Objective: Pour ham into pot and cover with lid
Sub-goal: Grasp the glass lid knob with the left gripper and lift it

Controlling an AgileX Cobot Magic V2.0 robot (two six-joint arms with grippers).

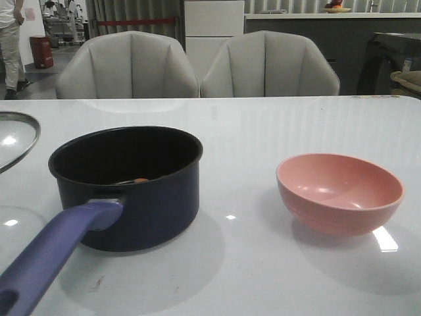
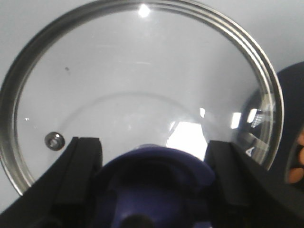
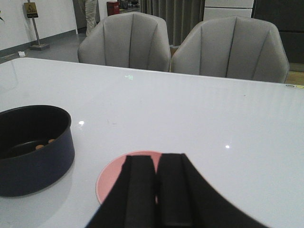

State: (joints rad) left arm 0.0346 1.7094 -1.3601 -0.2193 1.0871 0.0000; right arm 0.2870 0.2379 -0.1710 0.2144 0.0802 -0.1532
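The dark navy pot (image 1: pixel 131 197) stands left of centre, its purple-blue handle (image 1: pixel 59 253) pointing toward me. A few orange ham slices (image 1: pixel 141 180) lie on its black bottom, also visible as ham (image 3: pixel 43 144) in the right wrist view. The clear glass lid (image 2: pixel 142 80) with its steel rim hangs just left of the pot; only the lid's edge (image 1: pixel 16 135) shows in the front view. My left gripper (image 2: pixel 156 156) is shut on the lid's purple-blue knob (image 2: pixel 156 175). My right gripper (image 3: pixel 156 159) is shut and empty, held back on the near side of the pink bowl (image 3: pixel 114 178).
The pink bowl (image 1: pixel 339 191) sits empty on the right of the white table (image 1: pixel 243 131). Two grey chairs (image 1: pixel 197 66) stand behind the far edge. The pot's rim (image 2: pixel 292 118) lies close beside the lid.
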